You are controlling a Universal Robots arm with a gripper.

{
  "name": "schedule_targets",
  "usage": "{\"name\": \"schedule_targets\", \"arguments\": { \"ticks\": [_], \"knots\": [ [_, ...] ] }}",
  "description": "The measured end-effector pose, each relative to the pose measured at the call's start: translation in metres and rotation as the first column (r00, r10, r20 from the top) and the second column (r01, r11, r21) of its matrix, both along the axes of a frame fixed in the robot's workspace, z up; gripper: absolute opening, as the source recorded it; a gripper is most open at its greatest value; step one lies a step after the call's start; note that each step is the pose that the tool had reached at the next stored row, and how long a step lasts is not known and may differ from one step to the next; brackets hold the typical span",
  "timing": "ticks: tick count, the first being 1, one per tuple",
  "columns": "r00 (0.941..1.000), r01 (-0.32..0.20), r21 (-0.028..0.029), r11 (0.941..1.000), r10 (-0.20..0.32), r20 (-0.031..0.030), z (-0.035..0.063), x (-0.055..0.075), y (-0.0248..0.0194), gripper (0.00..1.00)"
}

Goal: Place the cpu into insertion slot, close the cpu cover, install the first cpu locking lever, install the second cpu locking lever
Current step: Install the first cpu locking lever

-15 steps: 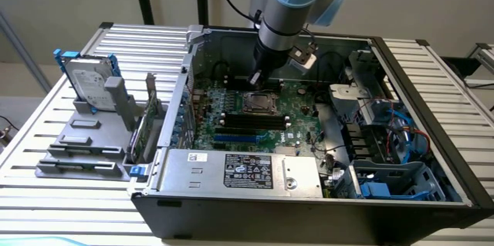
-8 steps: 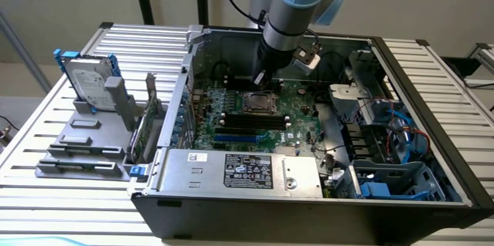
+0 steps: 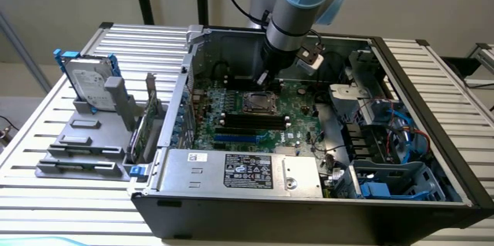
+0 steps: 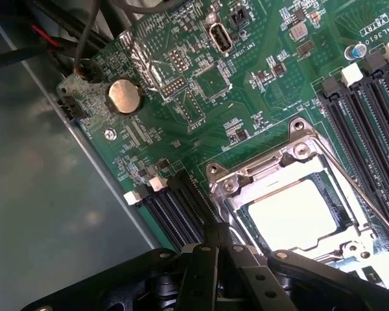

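The cpu point(image 4: 299, 214) lies flat in the insertion slot point(image 4: 246, 214) on the green circuit board point(image 4: 246, 123), its pale face showing through the cut-out. The silvery cpu cover point(image 4: 266, 170) is folded down around it. A thin metal locking lever point(image 4: 356, 191) runs along one side of the socket. My gripper point(image 4: 215, 236) is shut with nothing between its fingers, its tips close to the socket's edge beside the black memory slots point(image 4: 175, 214). In the exterior view the gripper point(image 3: 263, 81) hangs just behind the socket point(image 3: 258, 102) inside the computer case.
More black memory slots point(image 4: 369, 110) flank the socket's other side. A coin battery point(image 4: 125, 96) sits on the board. A grey labelled power supply box point(image 3: 247, 172), blue cables point(image 3: 401, 124) and a drive cage point(image 3: 394, 179) crowd the case. A hard drive point(image 3: 89, 84) stands outside.
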State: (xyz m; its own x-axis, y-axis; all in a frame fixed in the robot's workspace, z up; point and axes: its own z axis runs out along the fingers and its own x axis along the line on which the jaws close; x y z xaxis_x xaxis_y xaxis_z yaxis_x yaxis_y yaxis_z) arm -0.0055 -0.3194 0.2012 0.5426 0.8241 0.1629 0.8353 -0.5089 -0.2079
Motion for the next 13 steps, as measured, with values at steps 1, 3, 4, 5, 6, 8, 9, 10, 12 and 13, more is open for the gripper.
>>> {"name": "schedule_targets", "arguments": {
  "ticks": [1,3,4,5,6,8,9,10,12,13],
  "knots": [
    [1.0,0.0,-0.0001,1.0,0.0,0.0,0.0,0.0005,-0.0003,0.11],
    [1.0,-0.003,0.0002,1.0,0.003,0.0002,-0.0001,0.0011,-0.0012,0.11],
    [1.0,-0.005,0.0002,1.0,0.005,0.0002,-0.0002,0.0011,-0.0018,0.11],
    [1.0,-0.007,0.0003,1.0,0.007,0.0002,-0.0003,0.0012,-0.0023,0.11],
    [1.0,-0.009,0.0003,1.0,0.009,0.0001,-0.0004,0.0012,-0.0027,0.11],
    [0.9999,-0.013,0.0004,0.9999,0.013,0.0002,-0.0007,0.0012,-0.0031,0.11],
    [0.9999,-0.015,0.0003,0.9999,0.015,0.0002,-0.0008,0.0012,-0.0032,0.11],
    [0.9998,-0.018,0.0,0.9998,0.018,0.0,-0.0008,0.0013,-0.0033,0.11],
    [0.9997,-0.023,0.0001,0.9997,0.023,0.0,-0.0011,0.0014,-0.0034,0.11],
    [0.9997,-0.025,0.0001,0.9997,0.025,0.0,-0.0013,0.0016,-0.0034,0.11]
  ]
}}
